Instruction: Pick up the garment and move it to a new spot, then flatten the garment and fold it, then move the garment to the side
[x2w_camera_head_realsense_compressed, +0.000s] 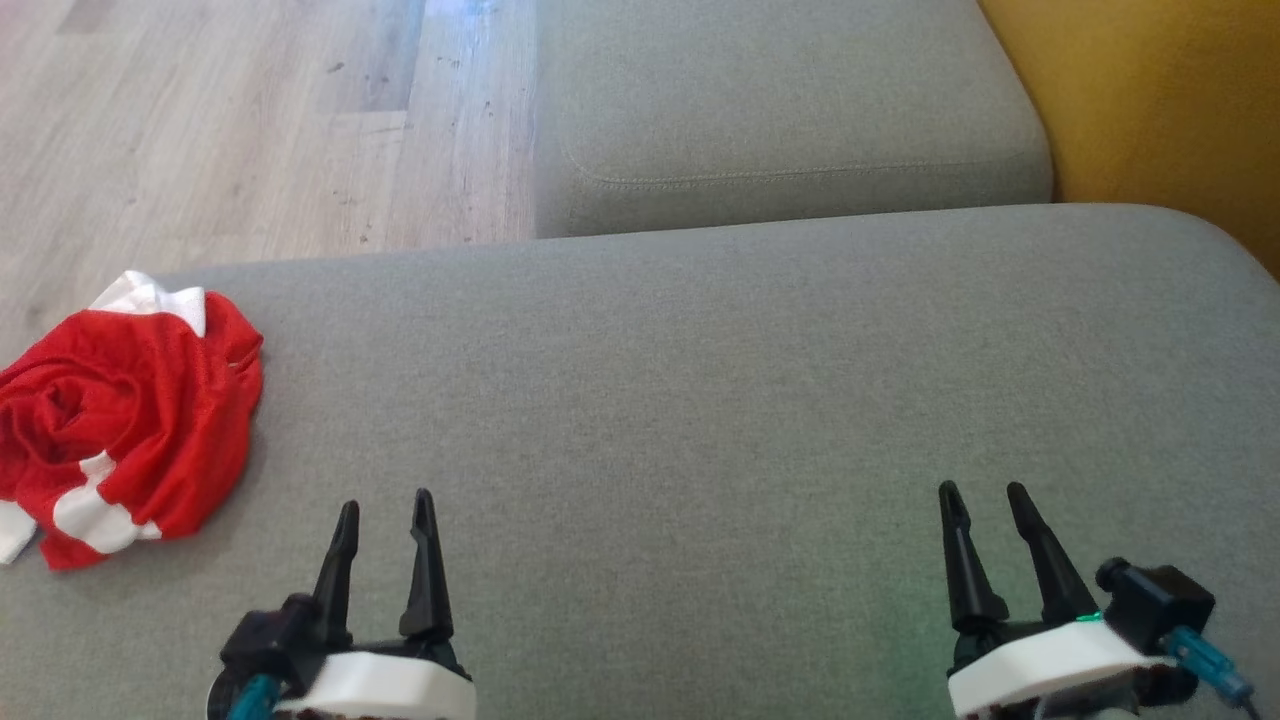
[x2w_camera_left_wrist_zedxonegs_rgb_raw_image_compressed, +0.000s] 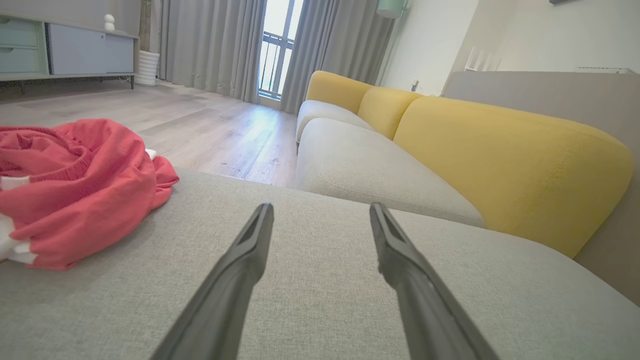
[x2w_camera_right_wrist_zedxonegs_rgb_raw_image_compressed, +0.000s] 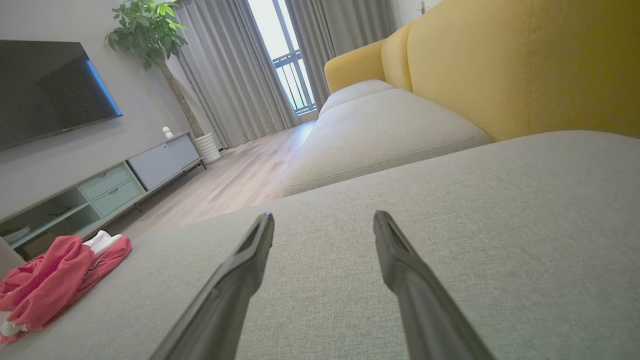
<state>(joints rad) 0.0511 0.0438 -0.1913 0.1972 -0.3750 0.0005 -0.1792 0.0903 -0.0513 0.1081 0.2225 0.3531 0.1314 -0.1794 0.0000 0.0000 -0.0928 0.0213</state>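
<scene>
A: Where is the garment (x2w_camera_head_realsense_compressed: 130, 420)?

B: It is bunched in a red-and-white heap at the left edge of the grey sofa seat (x2w_camera_head_realsense_compressed: 700, 400), close to the drop to the wooden floor (x2w_camera_head_realsense_compressed: 250, 120). It lies to the left of the left tool (x2w_camera_head_realsense_compressed: 385, 500) and well apart from the right tool (x2w_camera_head_realsense_compressed: 982, 488).

A: And the tools?

B: Both are released, with fingers spread and empty. They are held low over bare fabric on the robot's side of the seat.

A: So the pickup has not begun. How should the robot go about it?

B: Probably with the left arm, since it is nearer. The heap is twisted into itself, so a pinch on the top fold would likely lift one layer and trail the rest. Coming down over the thick middle and closing deep looks better. The robot should carry the bundle inward, toward the open middle of the seat, or a sleeve may slip over the edge.

A: Is there room to flatten it there?

B: It seems so. The seat is broad, plain and soft, and its woven cloth may drag on the garment a little during smoothing. Beyond it lie a second grey cushion (x2w_camera_head_realsense_compressed: 780, 100) and a yellow backrest (x2w_camera_head_realsense_compressed: 1150, 100).

A: And the room?

B: It is a living room with grey curtains (x2w_camera_left_wrist_zedxonegs_rgb_raw_image_compressed: 215, 45) beside a bright balcony door (x2w_camera_left_wrist_zedxonegs_rgb_raw_image_compressed: 275, 50). There is also a low cabinet (x2w_camera_left_wrist_zedxonegs_rgb_raw_image_compressed: 75, 50), a dark television (x2w_camera_right_wrist_zedxonegs_rgb_raw_image_compressed: 50, 85) and a potted plant (x2w_camera_right_wrist_zedxonegs_rgb_raw_image_compressed: 145, 25).
</scene>
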